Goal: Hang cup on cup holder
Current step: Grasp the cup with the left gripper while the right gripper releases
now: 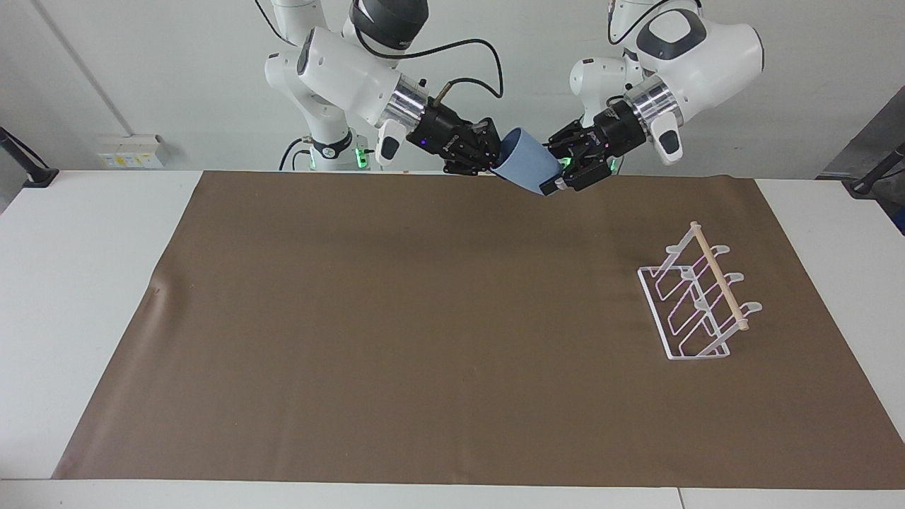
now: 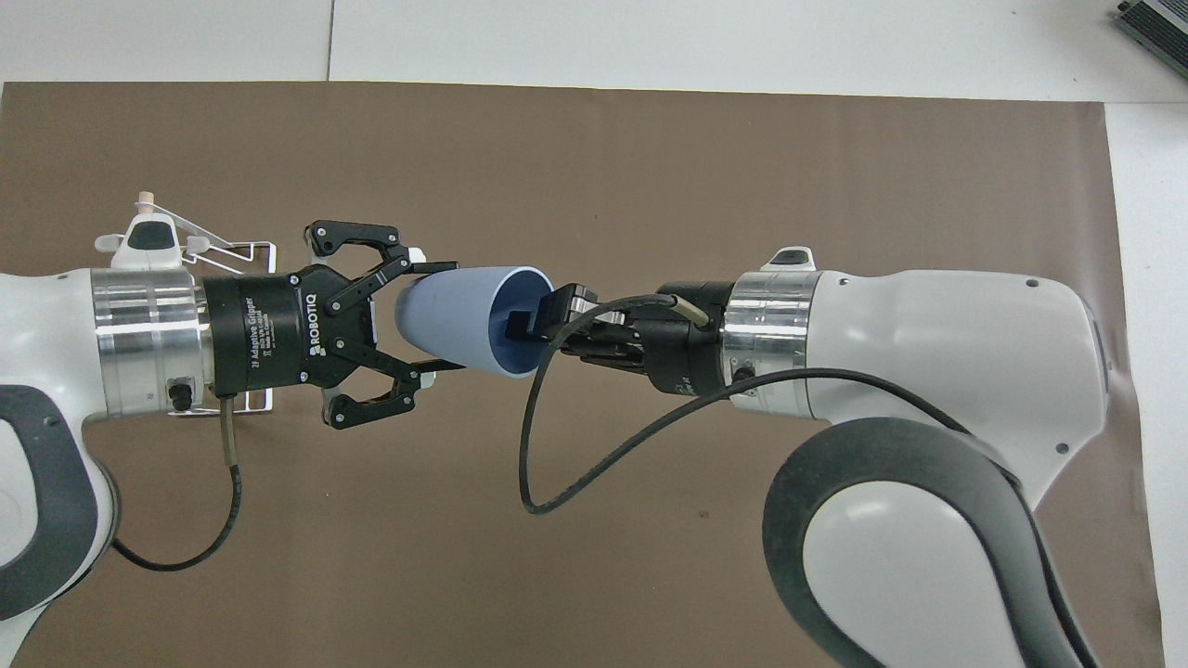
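Note:
The light blue cup (image 1: 527,166) (image 2: 455,320) hangs on its side in the air between both arms, over the middle of the mat. My left gripper (image 1: 555,185) (image 2: 436,318) is shut on its narrow closed end, one fingertip on each side. The cup's mouth faces the right arm, and my right gripper (image 1: 495,157) (image 2: 534,320) reaches into it at the rim. The white wire cup holder (image 1: 696,304) with its wooden dowel stands on the mat toward the left arm's end. In the overhead view the left arm mostly covers the cup holder (image 2: 213,243).
A brown mat (image 1: 396,318) covers most of the white table (image 1: 71,283). A black cable (image 2: 534,464) loops down from the right gripper. The corner of a grey device (image 2: 1155,19) lies on the table farthest from the robots, at the right arm's end.

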